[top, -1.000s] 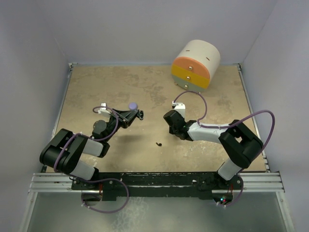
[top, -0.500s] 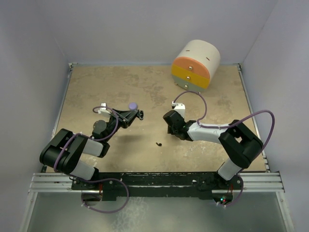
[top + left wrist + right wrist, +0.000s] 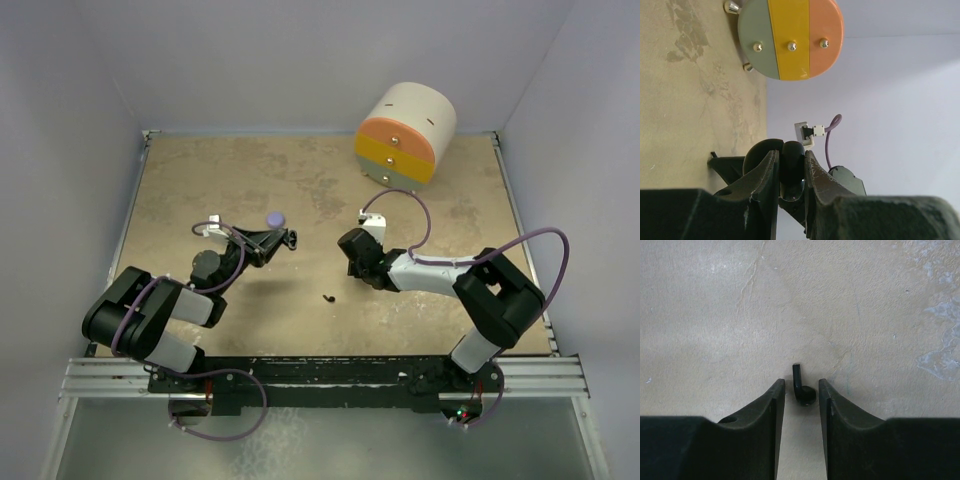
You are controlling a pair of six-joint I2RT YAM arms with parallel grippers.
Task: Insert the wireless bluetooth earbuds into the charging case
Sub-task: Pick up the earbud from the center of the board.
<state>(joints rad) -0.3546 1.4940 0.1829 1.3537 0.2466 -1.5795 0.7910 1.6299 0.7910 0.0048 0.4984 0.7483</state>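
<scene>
**Right tool** (image 3: pixel 801 382): released, jaws slightly apart. They point towards the small black stemmed plastic earbud (image 3: pixel 805 394), which lies flat on the mottled beige worktop (image 3: pixel 715 315) a little beyond the fingertips and touches neither.

**Left tool** (image 3: pixel 790 152): clenched on a dark glossy rounded piece (image 3: pixel 791 175).

**Risk:** the earbud's head sits closer to one finger. On closing around it, that finger would likely strike first and could roll or flick the earbud out. The piece is tiny and rounded, so the pinch may slip.

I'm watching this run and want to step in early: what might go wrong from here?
The black earbud lies loose on the table, a little beyond the open jaws of the right gripper. An off-centre close may flick it away. The left gripper pinches a glossy dark rounded object near its tips, and it may slip.
</scene>
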